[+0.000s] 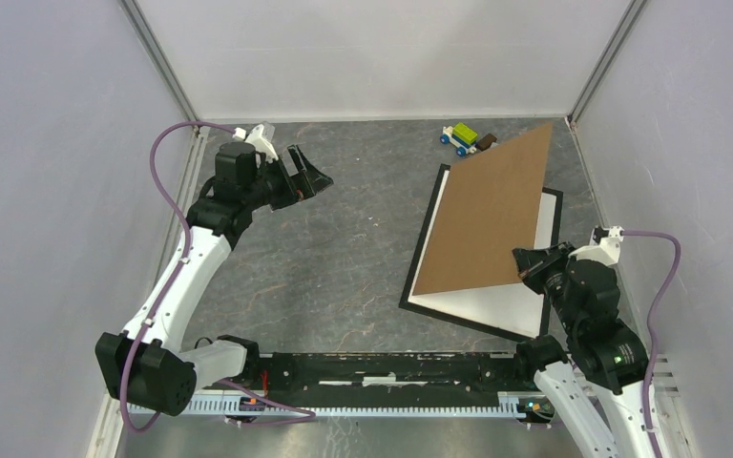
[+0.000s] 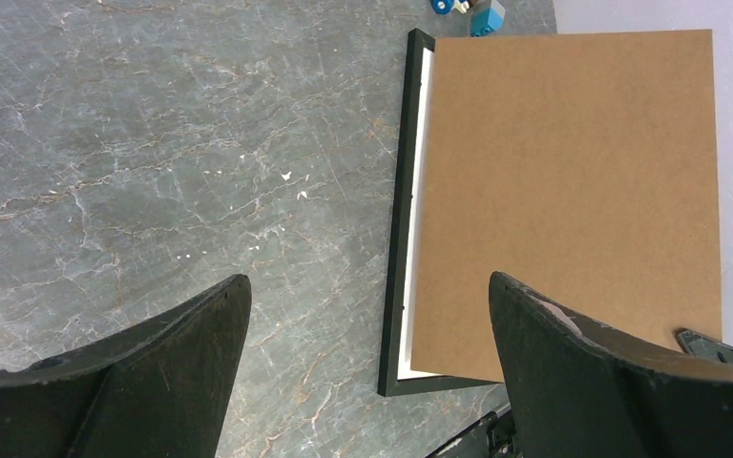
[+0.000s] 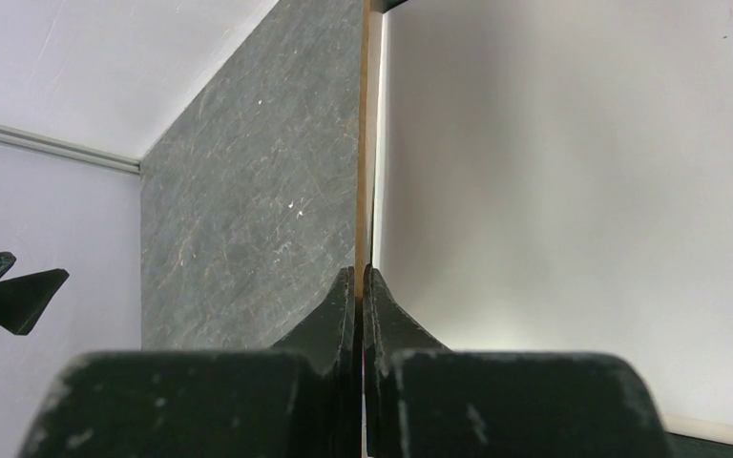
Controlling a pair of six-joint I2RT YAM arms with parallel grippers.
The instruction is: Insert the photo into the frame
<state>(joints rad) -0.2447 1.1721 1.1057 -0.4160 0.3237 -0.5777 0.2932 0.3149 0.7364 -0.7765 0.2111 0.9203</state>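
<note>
The black frame (image 1: 421, 250) lies flat on the right of the table. A plain white sheet (image 1: 498, 301) lies inside it, and no cat picture shows on it. The brown backing board (image 1: 487, 215) is tilted up over the frame, its near right corner raised. My right gripper (image 1: 527, 264) is shut on that corner. In the right wrist view the gripper (image 3: 358, 275) pinches the board (image 3: 364, 143) edge-on beside the white sheet (image 3: 573, 191). My left gripper (image 1: 311, 177) is open and empty at the far left. Its view (image 2: 367, 282) shows the frame (image 2: 399, 239) and the board (image 2: 573, 181).
A small toy car (image 1: 466, 139) of coloured bricks sits at the back, just beyond the board's far corner, and it also shows in the left wrist view (image 2: 477, 11). White walls close in the table on three sides. The arms' base rail (image 1: 391, 367) runs along the near edge.
</note>
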